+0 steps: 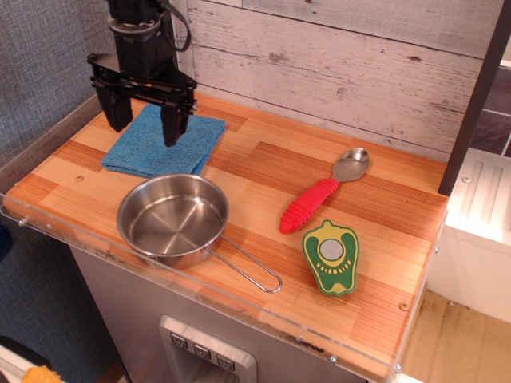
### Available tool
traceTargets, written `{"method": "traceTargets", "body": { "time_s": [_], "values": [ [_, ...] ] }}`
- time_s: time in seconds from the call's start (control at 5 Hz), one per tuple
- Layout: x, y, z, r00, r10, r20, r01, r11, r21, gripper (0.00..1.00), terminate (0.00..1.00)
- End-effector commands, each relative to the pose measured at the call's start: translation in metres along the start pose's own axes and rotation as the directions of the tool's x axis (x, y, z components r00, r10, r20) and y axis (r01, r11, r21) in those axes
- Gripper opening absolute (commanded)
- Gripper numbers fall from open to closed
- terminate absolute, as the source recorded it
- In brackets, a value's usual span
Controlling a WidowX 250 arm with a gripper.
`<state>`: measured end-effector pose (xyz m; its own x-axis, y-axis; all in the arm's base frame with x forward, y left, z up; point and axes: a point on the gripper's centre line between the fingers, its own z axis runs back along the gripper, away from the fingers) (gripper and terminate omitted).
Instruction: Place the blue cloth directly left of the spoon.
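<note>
The blue cloth (156, 148) lies flat at the back left of the wooden table. The spoon (323, 192), with a silver bowl and a ribbed red handle, lies at an angle right of centre. My gripper (146, 125) is open and empty. It hangs above the cloth's far left part with its two black fingers spread wide. Part of the cloth is hidden behind the fingers.
A steel pan (173, 219) with a wire handle stands in front of the cloth. A green and yellow toy pepper (331, 257) lies in front of the spoon. The wooden table (263, 167) has a plank wall behind and a clear front lip.
</note>
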<state>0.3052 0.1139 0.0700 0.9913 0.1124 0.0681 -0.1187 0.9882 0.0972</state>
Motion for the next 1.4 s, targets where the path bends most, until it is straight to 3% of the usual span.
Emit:
{"method": "traceTargets", "body": {
  "time_s": [0.0,0.6,0.8,1.0,1.2],
  "values": [
    [0.02,0.017,-0.015,0.999,0.041,0.02,-0.041,0.999,-0.001,1.0,0.0],
    [0.049,0.028,-0.035,0.999,0.047,0.001,-0.047,0.999,0.007,1.0,0.0],
    [0.046,0.029,-0.042,1.0,0.004,0.018,-0.004,1.0,-0.007,1.0,0.0],
    [0.039,0.03,-0.061,0.999,-0.045,0.008,0.046,0.998,-0.035,1.0,0.0],
    [0.032,0.027,-0.075,0.997,-0.075,-0.027,0.074,0.997,-0.021,1.0,0.0]
  ]
}}
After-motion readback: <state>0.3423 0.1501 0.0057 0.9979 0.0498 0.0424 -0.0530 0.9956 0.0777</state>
